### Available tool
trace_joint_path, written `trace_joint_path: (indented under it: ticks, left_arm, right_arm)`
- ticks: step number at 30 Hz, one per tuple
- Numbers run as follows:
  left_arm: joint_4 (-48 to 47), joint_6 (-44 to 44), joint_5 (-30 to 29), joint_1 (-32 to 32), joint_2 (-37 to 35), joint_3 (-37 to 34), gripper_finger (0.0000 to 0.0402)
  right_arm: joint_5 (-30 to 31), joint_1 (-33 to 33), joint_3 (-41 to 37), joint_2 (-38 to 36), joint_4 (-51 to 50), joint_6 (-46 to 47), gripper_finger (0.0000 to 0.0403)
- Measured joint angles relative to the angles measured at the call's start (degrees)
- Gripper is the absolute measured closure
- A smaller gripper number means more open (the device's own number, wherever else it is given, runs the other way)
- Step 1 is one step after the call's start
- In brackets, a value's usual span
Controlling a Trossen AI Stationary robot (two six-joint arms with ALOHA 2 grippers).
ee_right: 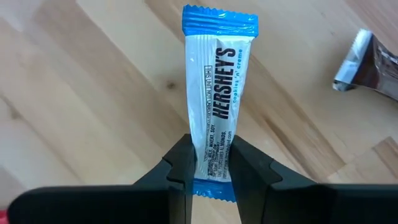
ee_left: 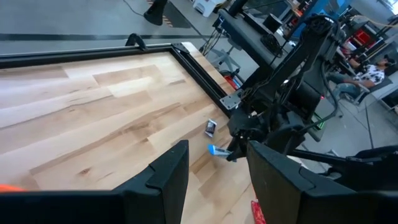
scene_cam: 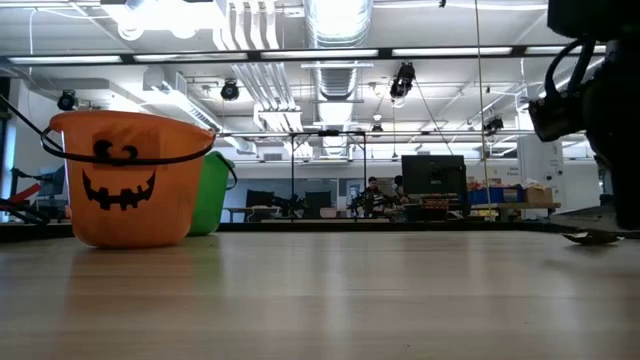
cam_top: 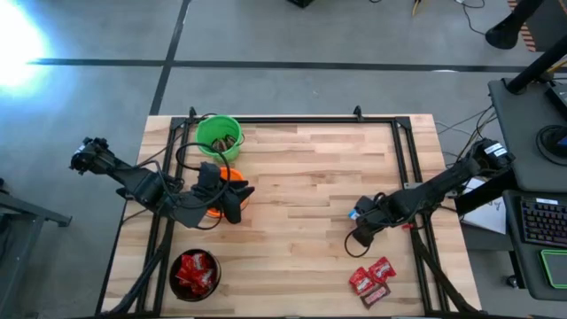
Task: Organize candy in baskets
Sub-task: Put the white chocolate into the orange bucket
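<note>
Close up, the right tool point(ee_right: 209, 168) pinches a blue-and-white candy bar point(ee_right: 217, 96) above the worktop point(cam_top: 301, 186), near a dark candy point(ee_right: 373, 65). Farther off, the left tool point(ee_left: 214, 171), fingers spread, hangs over the orange basket point(scene_cam: 122, 178) beside the green basket point(cam_top: 219, 136).

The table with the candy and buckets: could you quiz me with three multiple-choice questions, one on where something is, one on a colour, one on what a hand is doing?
1. Where is the black bucket?
A. the table's near left corner
B. beside the right arm
C. off the table

2. What colour are the ends of the wrapper on the candy bar held by the right hand?
A. red
B. blue
C. brown

3. The right hand is:
A. wide open
B. inside a bucket
C. shut on the candy bar

Answers: 1 A, the high view shows it there. 2 B, the right wrist view shows blue ends. 3 C, its fingers pinch the bar.
</note>
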Motion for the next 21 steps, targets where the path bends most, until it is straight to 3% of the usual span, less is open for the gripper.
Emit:
trace_joint_path:
  ticks: [11, 21]
  left_arm:
    - [-0.5, 3.0, 0.0, 0.0, -1.5, 0.0, 0.0255]
    - [-1.4, 9.2, 0.0, 0.0, -5.3, 0.0, 0.0255]
  right_arm:
    - [1.1, 0.0, 7.2, 0.0, -0.2, -0.6, 0.0334]
    - [8.7, -2.8, 17.6, -0.1, -0.1, -3.1, 0.0333]
